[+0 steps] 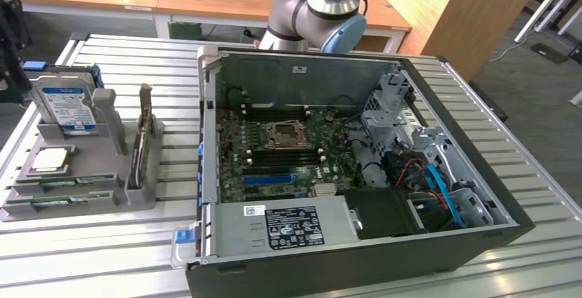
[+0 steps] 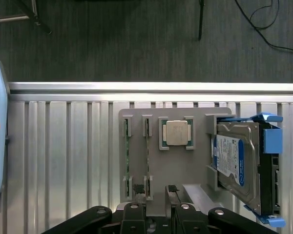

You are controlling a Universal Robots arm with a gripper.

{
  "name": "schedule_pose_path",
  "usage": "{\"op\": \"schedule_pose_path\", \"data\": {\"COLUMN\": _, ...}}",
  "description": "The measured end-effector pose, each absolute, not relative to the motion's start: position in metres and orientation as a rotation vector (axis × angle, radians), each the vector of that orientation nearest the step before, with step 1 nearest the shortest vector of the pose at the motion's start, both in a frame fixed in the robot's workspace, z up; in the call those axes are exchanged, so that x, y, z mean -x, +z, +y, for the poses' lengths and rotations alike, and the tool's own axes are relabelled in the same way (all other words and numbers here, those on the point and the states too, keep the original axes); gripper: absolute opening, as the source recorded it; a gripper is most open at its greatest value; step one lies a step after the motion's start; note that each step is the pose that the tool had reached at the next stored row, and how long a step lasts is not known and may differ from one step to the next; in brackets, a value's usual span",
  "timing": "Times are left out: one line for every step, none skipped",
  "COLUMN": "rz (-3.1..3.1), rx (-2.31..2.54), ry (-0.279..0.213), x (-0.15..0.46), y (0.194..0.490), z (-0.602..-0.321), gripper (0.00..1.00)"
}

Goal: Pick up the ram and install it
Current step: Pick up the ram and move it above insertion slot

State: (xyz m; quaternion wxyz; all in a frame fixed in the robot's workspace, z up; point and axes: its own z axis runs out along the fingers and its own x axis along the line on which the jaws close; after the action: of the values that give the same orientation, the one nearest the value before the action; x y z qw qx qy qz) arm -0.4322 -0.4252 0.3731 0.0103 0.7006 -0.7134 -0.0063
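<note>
1. The case (image 1: 382,264) lay open on the table (image 1: 91,264). The long dark slots (image 1: 282,151) on its board (image 1: 272,172) looked empty to me, so I judged that the installing was not yet done.
2. The tray (image 2: 185,168) stood just beside the case, on the exterior view's left. It carried the drive (image 2: 229,161), the chip (image 2: 176,132) and two green sticks. Nothing was lifted out of it, so the picking up was also left to do.
3. My claw (image 2: 157,200) was released, its jaws apart and holding nothing. It hovered over the case side of the tray, near the ends of the two sticks, and as far as I could see it touched neither.
4. The ram (image 2: 147,156) stood on its long edge in the tray, next to the chip. The second stick (image 2: 127,156) stood parallel just beside it, farther from the chip. I could not tell which of the two was meant.
5. The ram's long axis lay level, with one end toward the case and the other away from it. I judged it roughly parallel to the slots on the board.
</note>
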Motion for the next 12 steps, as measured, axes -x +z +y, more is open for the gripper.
{"op": "schedule_pose_path", "data": {"rz": -2.226, "rx": -2.187, "ry": -0.02, "x": 0.4322, "y": 0.3722, "z": -0.4252, "gripper": 0.3}}
{"op": "schedule_pose_path", "data": {"rz": -2.226, "rx": -2.187, "ry": -0.02, "x": 0.4322, "y": 0.3715, "z": -0.4252, "gripper": 0.3}}
{"op": "schedule_pose_path", "data": {"rz": -2.226, "rx": -2.187, "ry": -0.02, "x": 0.4322, "y": 0.3708, "z": -0.4252, "gripper": 0.3}}
{"op": "schedule_pose_path", "data": {"rz": -2.226, "rx": -2.187, "ry": -0.02, "x": 0.4322, "y": 0.3702, "z": -0.4252, "gripper": 0.3}}
{"op": "schedule_pose_path", "data": {"rz": -2.226, "rx": -2.187, "ry": -0.02, "x": 0.4322, "y": 0.3696, "z": -0.4252, "gripper": 0.3}}
{"op": "schedule_pose_path", "data": {"rz": -2.226, "rx": -2.187, "ry": -0.02, "x": 0.4322, "y": 0.3691, "z": -0.4252, "gripper": 0.3}}
{"op": "schedule_pose_path", "data": {"rz": -2.226, "rx": -2.188, "ry": -0.02, "x": 0.4322, "y": 0.3684, "z": -0.4252, "gripper": 0.3}}
{"op": "schedule_pose_path", "data": {"rz": -2.225, "rx": -2.188, "ry": -0.02, "x": 0.4322, "y": 0.3679, "z": -0.4252, "gripper": 0.3}}
{"op": "schedule_pose_path", "data": {"rz": -2.225, "rx": -2.188, "ry": -0.02, "x": 0.4322, "y": 0.3672, "z": -0.4252, "gripper": 0.3}}
{"op": "schedule_pose_path", "data": {"rz": -2.225, "rx": -2.188, "ry": -0.019, "x": 0.4322, "y": 0.3668, "z": -0.4252, "gripper": 0.3}}
{"op": "schedule_pose_path", "data": {"rz": -2.224, "rx": -2.189, "ry": -0.019, "x": 0.4322, "y": 0.3662, "z": -0.4252, "gripper": 0.3}}
{"op": "schedule_pose_path", "data": {"rz": -2.224, "rx": -2.189, "ry": -0.019, "x": 0.4322, "y": 0.3658, "z": -0.4252, "gripper": 0.3}}
